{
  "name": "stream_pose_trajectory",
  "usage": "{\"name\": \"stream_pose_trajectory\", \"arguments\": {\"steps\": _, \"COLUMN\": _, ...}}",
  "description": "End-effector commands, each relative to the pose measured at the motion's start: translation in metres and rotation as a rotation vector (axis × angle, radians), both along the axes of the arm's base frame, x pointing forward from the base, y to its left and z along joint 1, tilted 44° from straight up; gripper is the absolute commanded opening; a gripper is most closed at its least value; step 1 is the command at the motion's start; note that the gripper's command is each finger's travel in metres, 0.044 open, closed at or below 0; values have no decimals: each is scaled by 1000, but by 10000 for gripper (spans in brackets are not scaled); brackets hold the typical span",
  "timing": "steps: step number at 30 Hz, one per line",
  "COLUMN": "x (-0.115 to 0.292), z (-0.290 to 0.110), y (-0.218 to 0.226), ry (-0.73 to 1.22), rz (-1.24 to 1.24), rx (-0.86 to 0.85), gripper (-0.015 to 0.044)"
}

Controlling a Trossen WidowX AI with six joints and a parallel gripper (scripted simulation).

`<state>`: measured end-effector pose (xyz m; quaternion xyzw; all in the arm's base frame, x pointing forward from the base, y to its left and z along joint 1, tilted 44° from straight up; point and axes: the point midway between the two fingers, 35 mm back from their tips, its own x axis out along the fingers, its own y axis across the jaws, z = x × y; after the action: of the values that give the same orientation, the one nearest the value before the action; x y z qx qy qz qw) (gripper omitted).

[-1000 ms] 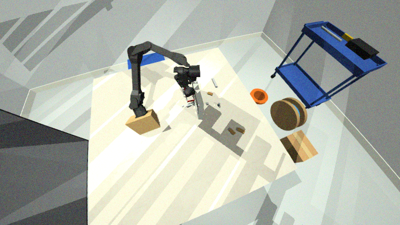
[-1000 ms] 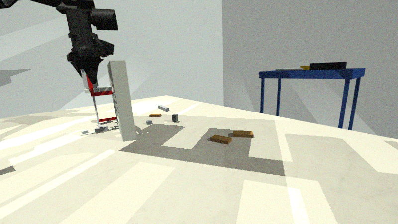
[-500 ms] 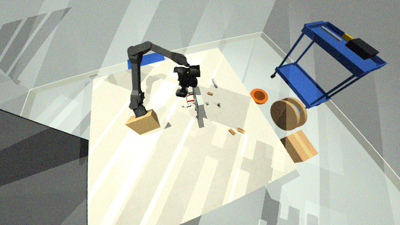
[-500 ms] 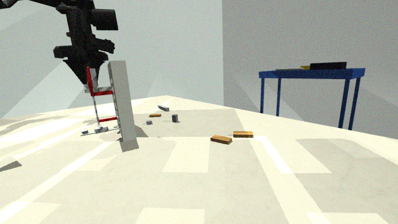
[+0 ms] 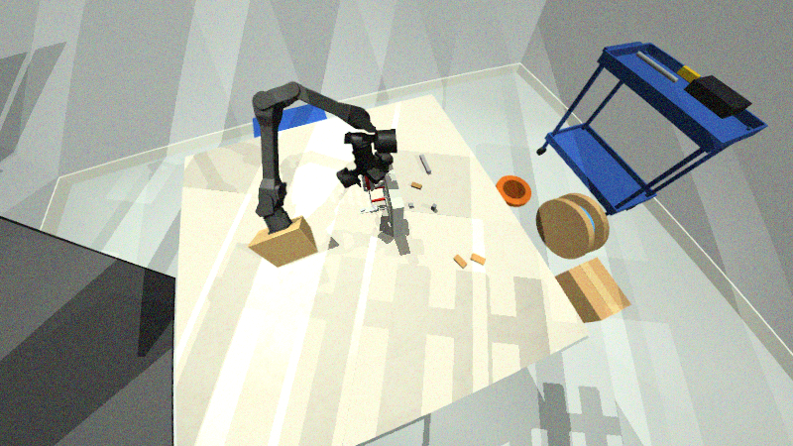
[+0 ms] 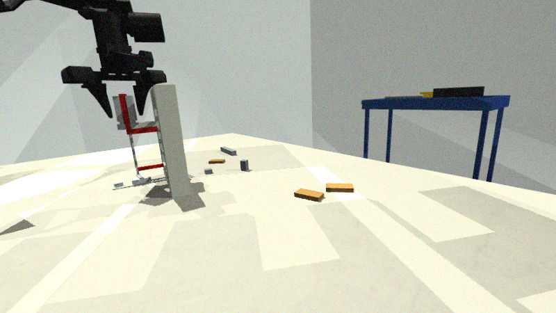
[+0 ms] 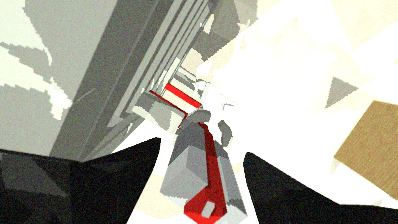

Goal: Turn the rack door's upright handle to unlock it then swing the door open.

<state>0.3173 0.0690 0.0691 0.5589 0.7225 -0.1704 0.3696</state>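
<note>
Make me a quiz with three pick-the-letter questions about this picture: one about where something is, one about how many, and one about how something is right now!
1. Where is the black box?
A) On the floor
B) On top of the blue cart
C) Under the arm

2. How many orange blocks are on the table?
A) Three
B) Five
C) One

3. How is the gripper?
A) Shut tight with nothing in it
B) Shut on a block
C) Open

Answers:
1: B, since the top and exterior views show the box on the cart's upper tray.
2: A, since both those views show two blocks near each other and one farther off.
3: C, since the exterior and wrist views show its two fingertips well apart.
</note>
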Motion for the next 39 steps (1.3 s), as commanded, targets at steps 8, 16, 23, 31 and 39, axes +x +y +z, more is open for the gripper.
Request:
{"name": "stream_pose_trajectory", "arguments": {"steps": 8, "x": 0, "z": 0, "y": 0, "ry": 373, "rz": -397, "rx": -56, "gripper": 292}}
{"name": "stream_pose_trajectory", "arguments": {"steps": 16, "x": 0, "z": 0, "y": 0, "ry": 396, "rz": -420, "rx": -59, "gripper": 292}}
{"name": "stream_pose_trajectory", "arguments": {"steps": 23, "x": 0, "z": 0, "y": 0, "ry": 396, "rz": -420, "rx": -59, "gripper": 108}}
{"name": "stream_pose_trajectory", "arguments": {"steps": 31, "x": 0, "z": 0, "y": 0, "ry": 396, "rz": -420, "rx": -59, "gripper": 36}}
{"name": "stream_pose_trajectory", "arguments": {"steps": 39, "x": -1, "z": 0, "y": 0, "ry": 375, "rz": -398, "rx": -56, "gripper": 20}}
